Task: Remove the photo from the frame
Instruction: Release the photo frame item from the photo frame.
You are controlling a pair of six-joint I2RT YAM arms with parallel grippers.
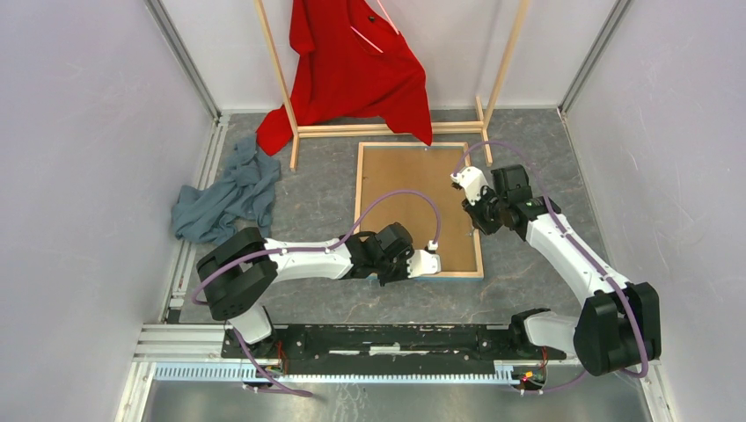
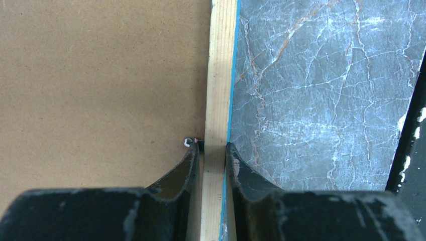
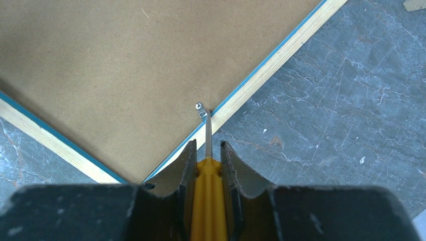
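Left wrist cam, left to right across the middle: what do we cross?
Brown backing board → frame, pale wood with a blue outer lip → grey marble tabletop → black bar at the right edge.

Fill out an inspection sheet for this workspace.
Surface: grey marbled table.
Job's things: frame face down, brown backing board on top; photo hidden.
Clutter: grey-blue cloth crumpled at left; red shirt on wooden rack behind.
Grippers: left gripper clamped on the frame's near rail; right gripper holds a yellow-handled screwdriver, tip at a metal clip.
Cables: purple cable loops over the backing board.
Surroundings: white walls on three sides.
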